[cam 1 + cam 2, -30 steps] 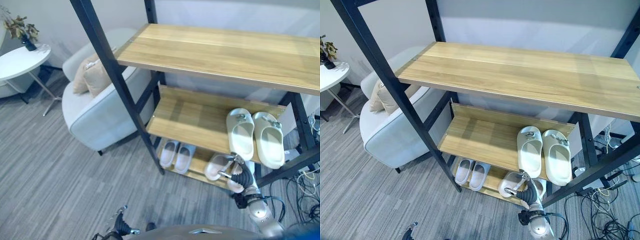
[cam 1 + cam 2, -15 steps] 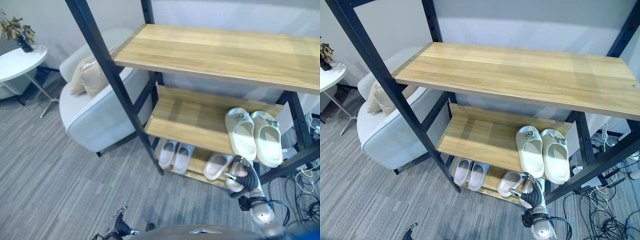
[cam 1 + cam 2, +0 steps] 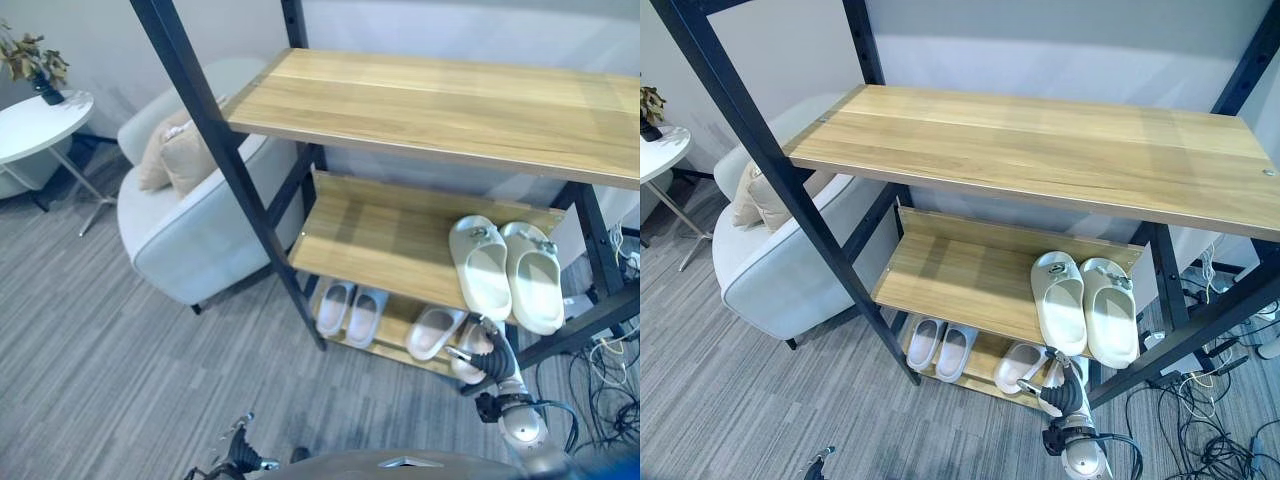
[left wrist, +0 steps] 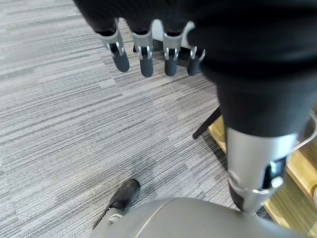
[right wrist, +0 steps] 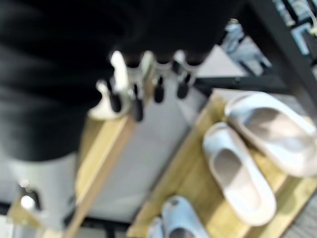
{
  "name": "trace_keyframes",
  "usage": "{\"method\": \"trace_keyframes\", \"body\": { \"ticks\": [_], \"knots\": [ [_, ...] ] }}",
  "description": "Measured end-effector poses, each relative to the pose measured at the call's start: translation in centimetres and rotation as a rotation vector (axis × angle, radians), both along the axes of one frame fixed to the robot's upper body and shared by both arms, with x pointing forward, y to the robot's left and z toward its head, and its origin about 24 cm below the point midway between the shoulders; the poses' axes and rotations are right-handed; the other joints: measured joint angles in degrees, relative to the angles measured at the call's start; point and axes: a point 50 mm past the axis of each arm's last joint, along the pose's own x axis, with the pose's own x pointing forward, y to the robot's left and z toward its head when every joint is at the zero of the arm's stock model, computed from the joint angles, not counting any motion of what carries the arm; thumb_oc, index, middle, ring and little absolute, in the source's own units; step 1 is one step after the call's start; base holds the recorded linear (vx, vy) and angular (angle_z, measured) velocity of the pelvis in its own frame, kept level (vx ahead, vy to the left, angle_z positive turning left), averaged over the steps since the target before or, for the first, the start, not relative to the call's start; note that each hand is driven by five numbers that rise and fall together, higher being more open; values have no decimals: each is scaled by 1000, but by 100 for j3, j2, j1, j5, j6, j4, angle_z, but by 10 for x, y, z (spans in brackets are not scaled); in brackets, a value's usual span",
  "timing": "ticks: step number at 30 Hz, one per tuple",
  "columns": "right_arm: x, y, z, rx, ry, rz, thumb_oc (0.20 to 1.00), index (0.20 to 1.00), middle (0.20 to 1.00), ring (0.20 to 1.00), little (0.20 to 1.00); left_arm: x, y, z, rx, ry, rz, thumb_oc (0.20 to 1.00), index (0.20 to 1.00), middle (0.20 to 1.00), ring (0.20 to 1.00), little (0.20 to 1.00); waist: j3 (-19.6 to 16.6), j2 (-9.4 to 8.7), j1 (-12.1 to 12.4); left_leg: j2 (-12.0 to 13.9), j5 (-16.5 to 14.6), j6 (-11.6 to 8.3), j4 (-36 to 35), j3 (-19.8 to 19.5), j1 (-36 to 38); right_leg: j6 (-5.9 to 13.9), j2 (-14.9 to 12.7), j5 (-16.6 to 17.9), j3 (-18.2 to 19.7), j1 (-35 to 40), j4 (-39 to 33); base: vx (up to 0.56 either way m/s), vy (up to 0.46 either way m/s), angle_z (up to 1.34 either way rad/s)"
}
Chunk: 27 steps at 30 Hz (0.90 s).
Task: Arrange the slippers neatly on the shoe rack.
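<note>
Since the earlier frame, the right hand [image 3: 487, 352] had shifted rightward, fingers open above a pale slipper [image 3: 468, 356] at the bottom shelf [image 3: 392, 322], presumably to square it beside its mate [image 3: 433, 331] at nine o'clock; left hand [image 4: 148, 47] hung relaxed.

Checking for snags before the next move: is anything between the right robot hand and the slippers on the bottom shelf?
Nothing visible. The right robot hand is above the beige slipper pair on the bottom shelf, by the middle shelf's front edge.
</note>
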Motion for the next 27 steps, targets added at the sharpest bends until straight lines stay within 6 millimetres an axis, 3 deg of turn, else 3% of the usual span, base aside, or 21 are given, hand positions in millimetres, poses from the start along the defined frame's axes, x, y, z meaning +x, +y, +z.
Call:
{"method": "trace_keyframes", "body": {
  "ticks": [6,18,22,27],
  "knots": [
    [4,8,-1,-20,7,55,1000,1000,1000,1000,1000,1,0,0,3,0,-5,1000,1000,1000,1000,1000,-11,-16,1,0,0,0,0,-4,1,0,1,1,-2,3,0,0,0,0],
    [-13,9,-35,-129,203,153,1000,1000,1000,1000,1000,2,1,-1,19,11,-1,1000,1000,1000,1000,1000,-35,-47,98,-1,1,1,1,-14,11,0,1,-1,-13,21,0,0,0,0],
    [-24,5,-53,-139,310,123,1000,1000,1000,1000,1000,3,-2,-1,21,3,-9,1000,1000,1000,1000,1000,-57,-37,101,-1,1,1,1,-15,14,0,2,-2,-22,31,0,0,0,0],
    [-57,4,-80,-129,505,68,1000,1000,1000,1000,1000,4,-5,-3,18,16,-13,1000,1000,1000,1000,1000,-80,7,106,-3,1,1,1,-30,15,0,2,-10,-48,49,0,-8,10,2]
  ]
}}
